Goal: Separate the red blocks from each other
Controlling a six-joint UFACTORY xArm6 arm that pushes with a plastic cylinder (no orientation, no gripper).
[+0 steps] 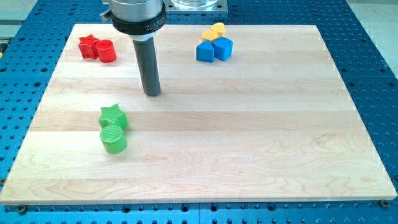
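A pale wooden board (249, 137) with smooth, matt grain lies on a blue perforated metal table (367, 37). A dark matt rod hangs from a shiny metal collar (138, 11). The green ridged plastic cylinder (113, 139) looks matt.

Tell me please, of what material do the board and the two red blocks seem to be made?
The board looks like pale wood with a smooth, matt finish: lengthwise planks and faint grain show. The red star block and the red cylinder block touching it look like plastic: even, saturated colour, slight sheen. Painted wood cannot be ruled out.
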